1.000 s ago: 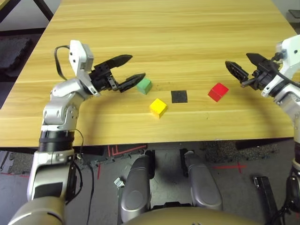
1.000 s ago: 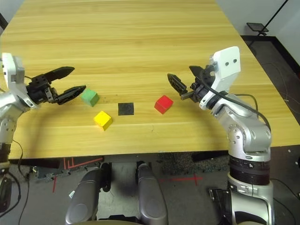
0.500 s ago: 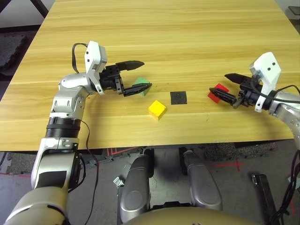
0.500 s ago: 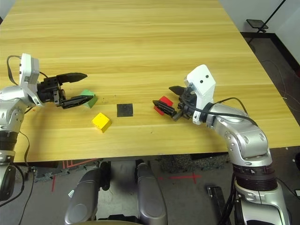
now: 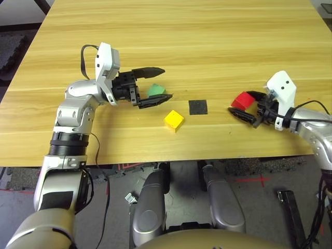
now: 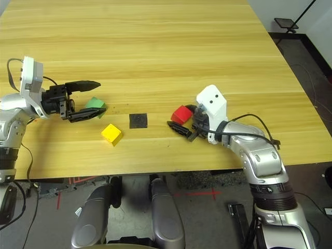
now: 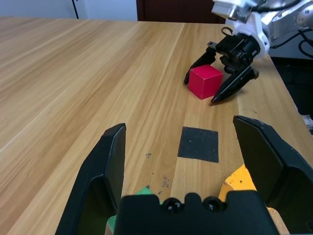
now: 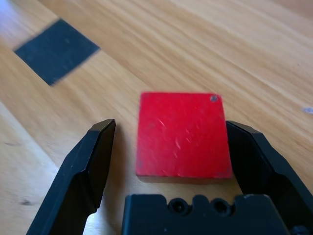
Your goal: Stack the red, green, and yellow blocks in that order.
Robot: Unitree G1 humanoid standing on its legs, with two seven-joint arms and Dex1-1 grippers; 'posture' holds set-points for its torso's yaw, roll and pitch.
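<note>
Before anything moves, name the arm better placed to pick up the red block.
Right: its open gripper has the red block between its fingers, while the left gripper hovers by the green block.

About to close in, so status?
Right gripper open around red block. Left gripper open. Green block, yellow block unstacked.

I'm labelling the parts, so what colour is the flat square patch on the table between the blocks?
Black; it shows best in the left eye view.
</note>
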